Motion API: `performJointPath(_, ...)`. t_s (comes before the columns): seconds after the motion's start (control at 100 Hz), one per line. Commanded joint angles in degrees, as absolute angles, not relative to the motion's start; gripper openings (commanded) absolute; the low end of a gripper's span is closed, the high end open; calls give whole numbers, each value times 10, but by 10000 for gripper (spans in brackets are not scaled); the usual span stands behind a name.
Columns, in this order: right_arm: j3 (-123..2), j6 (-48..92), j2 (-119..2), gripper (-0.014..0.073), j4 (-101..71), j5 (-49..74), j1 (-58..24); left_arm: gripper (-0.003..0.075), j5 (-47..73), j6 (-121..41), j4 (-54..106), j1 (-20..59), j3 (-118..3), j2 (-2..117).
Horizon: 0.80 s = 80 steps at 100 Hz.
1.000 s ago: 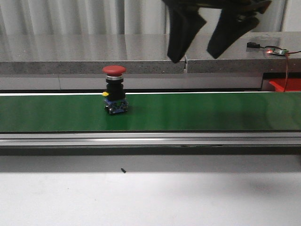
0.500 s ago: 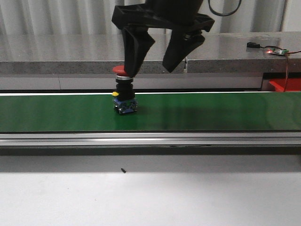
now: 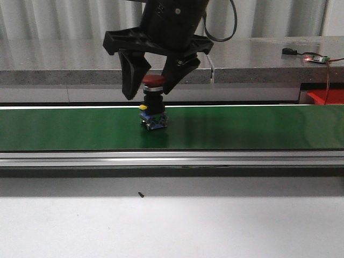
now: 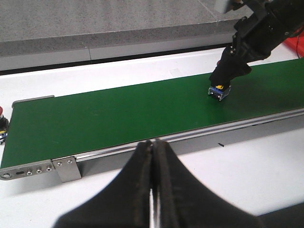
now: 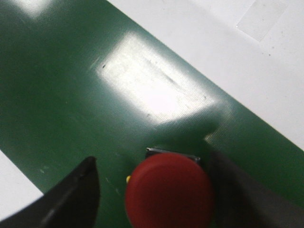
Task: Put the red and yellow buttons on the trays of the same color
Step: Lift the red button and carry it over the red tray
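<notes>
Setting: green conveyor belt (image 3: pixel 258 128) across a white table (image 3: pixel 215 226), grey stone ledge behind; red tray edge (image 3: pixel 326 97) far right by the wall.
Task obj: red button (image 3: pixel 152 81), mushroom cap on black body w/ blue base, upright on belt, roughly mid-belt, nearer the back edge.
R gripper (image 3: pixel 151 80): fingers spread wide, straddling the cap; one finger each side, neither touching as far as front view shows. Wrist cam agrees: red cap (image 5: pixel 169 192) between both fingers w/ gaps.
L gripper (image 4: pixel 152 185): jaws pressed together, holding nothing, parked near side of belt, well apart from button.
Other obj: second button w/ red top (image 4: pixel 2 124) at belt's far end in L wrist cam, mostly cut off.
Step (judged): pre-grasp, starting to close.
Risk 1: if belt is running, button drifts off-centre → one finger hits first, tips it.
Risk 2: closing on the rounded cap, not the body → slips out on lift.
Risk 3: tall, narrow base → any side nudge topples it.
</notes>
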<state>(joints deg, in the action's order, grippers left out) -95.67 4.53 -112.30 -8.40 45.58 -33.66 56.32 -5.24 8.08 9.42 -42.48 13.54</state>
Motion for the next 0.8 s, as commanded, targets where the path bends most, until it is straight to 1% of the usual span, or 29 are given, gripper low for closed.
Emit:
performJointPath(0.0, -977, 51, -1092, 319, -91, 429, -337, -19, 523, -49, 91, 99, -437, 143)
performJointPath(0.04, -977, 51, -1092, 241, -91, 428, -337, -19, 523, -49, 91, 99, -437, 143)
performJointPath(0.07, -977, 51, -1092, 204, -91, 428, -337, -19, 523, -49, 91, 99, -437, 143)
performJointPath(0.13, -977, 51, -1092, 171, -90, 425, -337, -19, 523, -49, 91, 99, -437, 143)
performJointPath(0.27, -977, 30, -1081, 171, -79, 417, -337, -19, 523, -49, 91, 99, -437, 143)
performJointPath(0.49, -976, -47, -1035, 171, 0, 438, -324, -19, 523, -49, 91, 99, -437, 143)
performJointPath(0.63, -975, -54, -1005, 171, 6, 475, -292, -19, 523, -49, 91, 99, -437, 143)
performJointPath(0.79, -967, -54, -964, 171, 6, 498, -237, -19, 523, -49, 91, 99, -437, 143)
